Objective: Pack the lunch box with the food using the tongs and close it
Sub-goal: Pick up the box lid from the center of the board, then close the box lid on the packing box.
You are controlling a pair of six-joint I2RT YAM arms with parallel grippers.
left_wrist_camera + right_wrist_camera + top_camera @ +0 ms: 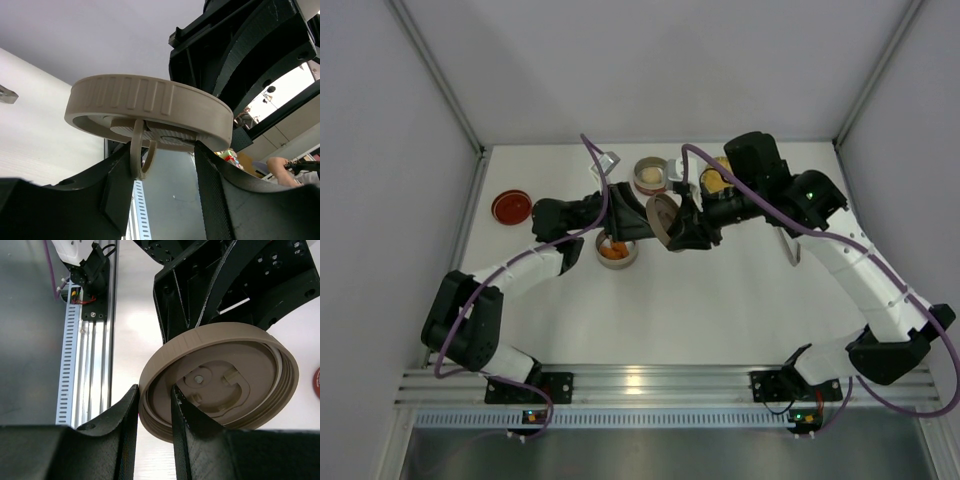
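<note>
A: Non-task stuff?
B: 1 red round disc (511,207) flat on the white table (720,310), far left, well apart from the rest.
A: More?
B: Aluminium rail (660,380) along the near edge. Yellow tray (706,175) at the back, mostly hidden. Grey walls (650,60) on 3 sides.

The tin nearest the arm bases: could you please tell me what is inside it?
Orange chunks lie in the tin; the left arm covers its far edge, so anything there is hidden.
</note>
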